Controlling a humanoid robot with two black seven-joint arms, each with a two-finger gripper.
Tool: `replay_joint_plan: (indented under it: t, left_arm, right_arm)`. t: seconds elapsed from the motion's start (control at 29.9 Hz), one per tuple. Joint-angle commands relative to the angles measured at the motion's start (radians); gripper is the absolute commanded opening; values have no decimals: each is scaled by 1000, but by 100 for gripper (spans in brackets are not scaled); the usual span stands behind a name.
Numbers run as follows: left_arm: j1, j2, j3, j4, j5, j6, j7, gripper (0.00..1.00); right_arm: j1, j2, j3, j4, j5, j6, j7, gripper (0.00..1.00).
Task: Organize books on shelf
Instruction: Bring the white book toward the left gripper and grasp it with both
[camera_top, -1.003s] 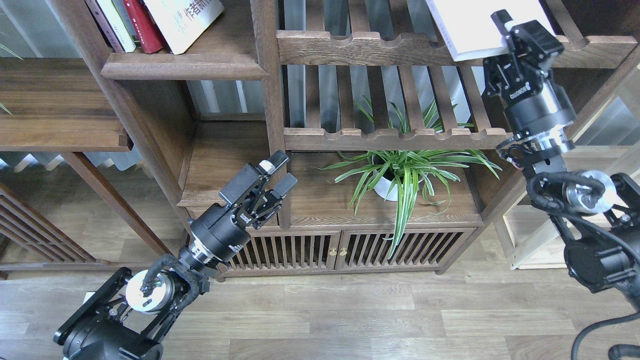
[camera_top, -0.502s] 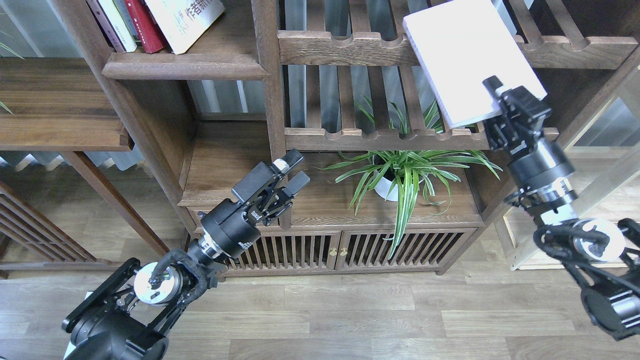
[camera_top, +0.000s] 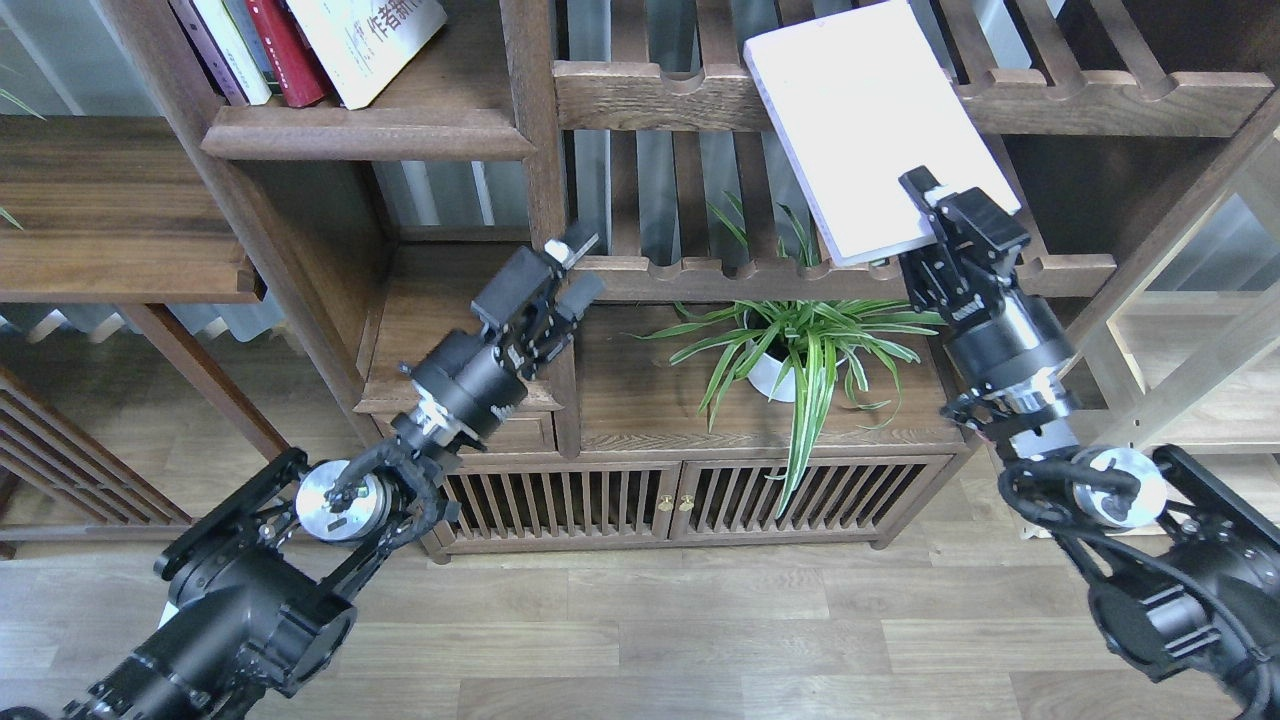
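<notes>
Up at the right, your right gripper is clamped on the near corner of the pale book, held in front of the slatted racks. You're mid-carry; next, I judge, swing it left to the shelf, where at least four books lean. Your left gripper hangs wide open, empty.

Both arms are matte black, built from chunky cylindrical links. Behind the left gripper and the right gripper sit silver wrist rings, black cable loops and polished round joint caps. Small white lettering marks each gripper body, and the fingertips are dark.
</notes>
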Motion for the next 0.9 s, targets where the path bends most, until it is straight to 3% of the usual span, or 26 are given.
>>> replay_joint_plan:
  t: [0.0, 0.87]
  left_arm:
    - [-33, 0, 6, 11, -2, 0, -16, 98]
    - [-45, 0, 72, -10, -16, 0, -19, 98]
  right_arm:
    - [27, 23, -41, 3, -23, 0, 0, 3]
    - [54, 71, -193, 3, -108, 0, 1, 2]
